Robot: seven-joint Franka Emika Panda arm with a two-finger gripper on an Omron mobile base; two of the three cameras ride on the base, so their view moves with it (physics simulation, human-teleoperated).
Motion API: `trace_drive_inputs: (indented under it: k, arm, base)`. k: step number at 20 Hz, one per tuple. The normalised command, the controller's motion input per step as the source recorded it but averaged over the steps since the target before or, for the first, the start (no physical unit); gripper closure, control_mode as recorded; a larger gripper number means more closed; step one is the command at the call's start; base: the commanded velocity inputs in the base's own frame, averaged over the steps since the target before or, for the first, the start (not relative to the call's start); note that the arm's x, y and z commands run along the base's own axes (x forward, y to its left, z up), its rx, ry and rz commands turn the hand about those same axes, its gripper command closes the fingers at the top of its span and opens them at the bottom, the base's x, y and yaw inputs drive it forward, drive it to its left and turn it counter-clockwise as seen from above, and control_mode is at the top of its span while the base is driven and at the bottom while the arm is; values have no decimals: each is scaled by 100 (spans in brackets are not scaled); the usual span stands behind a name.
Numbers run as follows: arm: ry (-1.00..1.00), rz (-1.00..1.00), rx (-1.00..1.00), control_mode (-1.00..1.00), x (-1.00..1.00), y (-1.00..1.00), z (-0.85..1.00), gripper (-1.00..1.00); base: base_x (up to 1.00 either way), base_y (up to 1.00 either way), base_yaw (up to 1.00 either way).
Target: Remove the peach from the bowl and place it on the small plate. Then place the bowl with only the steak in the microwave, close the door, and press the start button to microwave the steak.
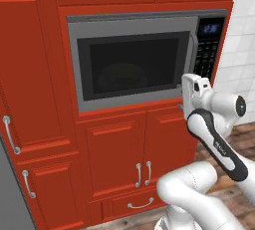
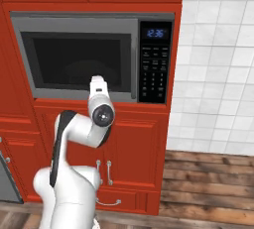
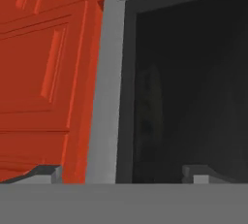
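So the microwave (image 2: pixel 92 57) door (image 1: pixel 133 63) looks shut, bowl faintly visible behind the glass. My gripper (image 3: pixel 121 172) is wide open, holding nothing, near the door's lower edge. The keypad (image 2: pixel 154 62) sits up-right of it, center-right of frame.

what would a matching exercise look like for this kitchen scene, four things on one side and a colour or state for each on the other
Things:
1. grey-framed microwave door with dark glass window
2. black keypad panel's small display
3. wooden cabinet doors below the microwave
4. robot's two-finger gripper

States or colours:
A. red
B. open, holding nothing
C. shut
D. lit blue

Pairs: 1-C, 2-D, 3-A, 4-B
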Motion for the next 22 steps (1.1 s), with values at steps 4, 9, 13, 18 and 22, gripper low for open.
trace_drive_inputs:
  k: [4,9,13,18,22]
  arm:
    - [0,0,10,-100,-85,-100,-2,-100]
    - [-1,0,7,-100,-32,-69,-34,-100]
    - [0,0,7,-100,8,-39,-24,-100]
    - [0,0,2,-100,52,0,-18,-100]
    - [0,0,2,-100,54,-12,-2,-100]
  base:
    - [0,0,0]
    - [0,0,0]
    - [0,0,0]
    - [0,0,0]
    - [0,0,0]
